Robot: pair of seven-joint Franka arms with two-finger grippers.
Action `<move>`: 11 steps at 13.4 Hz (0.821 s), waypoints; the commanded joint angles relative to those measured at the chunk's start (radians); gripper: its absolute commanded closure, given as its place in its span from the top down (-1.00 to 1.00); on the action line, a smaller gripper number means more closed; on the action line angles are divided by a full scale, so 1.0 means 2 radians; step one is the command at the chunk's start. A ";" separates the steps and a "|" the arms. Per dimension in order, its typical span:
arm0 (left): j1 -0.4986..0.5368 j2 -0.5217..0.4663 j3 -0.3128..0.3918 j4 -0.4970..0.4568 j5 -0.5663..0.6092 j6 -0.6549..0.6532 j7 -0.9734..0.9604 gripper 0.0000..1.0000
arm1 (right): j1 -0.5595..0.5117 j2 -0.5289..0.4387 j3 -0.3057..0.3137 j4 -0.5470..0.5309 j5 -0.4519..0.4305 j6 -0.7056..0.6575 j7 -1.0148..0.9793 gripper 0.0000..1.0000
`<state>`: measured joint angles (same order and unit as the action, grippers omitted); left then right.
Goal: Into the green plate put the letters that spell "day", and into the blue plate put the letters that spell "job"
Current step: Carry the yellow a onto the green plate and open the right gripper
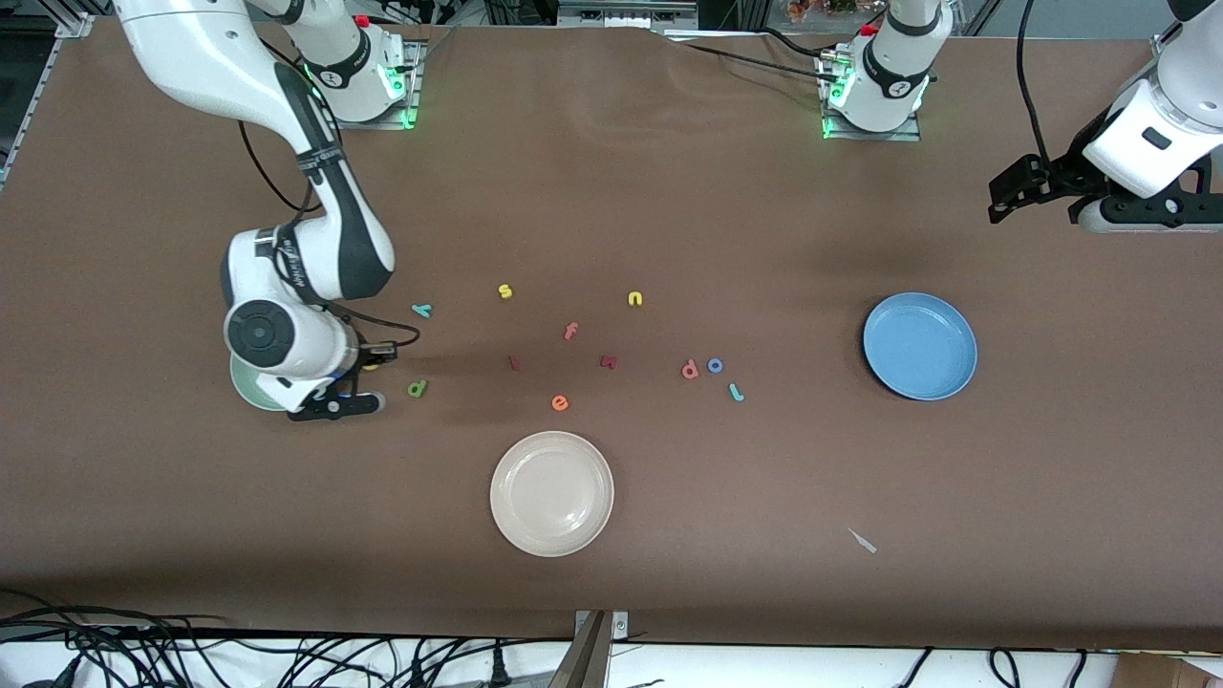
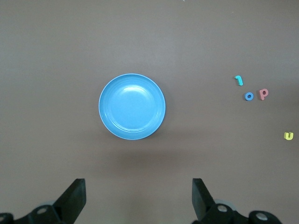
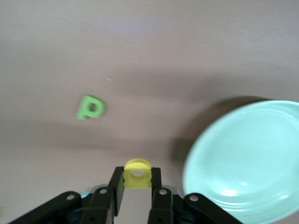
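My right gripper is shut on the yellow "a" and hangs beside the rim of the pale green plate. In the front view the right gripper and wrist cover most of that green plate. The green "d" lies on the table close by, with the teal "y" farther from the camera. The salmon "b", blue "o" and teal "j" lie together mid-table, toward the blue plate. My left gripper waits open and empty, high over the table by the blue plate.
A cream-white plate sits nearest the camera. Other loose letters lie mid-table: a yellow "s", a yellow "n", a salmon "f", an orange "e" and two dark red ones.
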<state>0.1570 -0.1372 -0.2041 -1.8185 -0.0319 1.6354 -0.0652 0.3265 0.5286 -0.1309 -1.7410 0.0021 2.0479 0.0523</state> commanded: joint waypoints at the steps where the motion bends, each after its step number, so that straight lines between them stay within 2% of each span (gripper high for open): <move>1: 0.004 0.000 -0.001 0.006 -0.016 -0.005 0.001 1.00 | 0.001 -0.047 -0.035 -0.063 -0.003 0.014 -0.066 -0.65; 4: 0.004 0.000 -0.001 0.006 -0.016 -0.005 0.001 1.00 | 0.001 -0.064 -0.079 -0.119 -0.002 0.070 -0.138 -0.64; 6: 0.004 0.000 -0.001 0.006 -0.016 -0.005 0.001 1.00 | 0.000 -0.066 -0.087 -0.151 0.000 0.117 -0.153 -0.53; 7: 0.004 0.000 -0.001 0.006 -0.016 -0.005 0.001 1.00 | 0.000 -0.066 -0.087 -0.156 0.003 0.126 -0.151 -0.01; 8: 0.004 0.000 -0.001 0.006 -0.016 -0.005 0.001 1.00 | 0.000 -0.066 -0.087 -0.153 0.007 0.122 -0.144 0.99; 11: 0.004 0.004 -0.001 0.008 -0.009 -0.005 0.001 1.00 | 0.002 -0.076 -0.073 -0.134 0.012 0.096 -0.082 1.00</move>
<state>0.1571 -0.1370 -0.2041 -1.8185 -0.0319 1.6354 -0.0652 0.3245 0.4210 -0.2986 -2.0101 0.0103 2.2748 -0.1852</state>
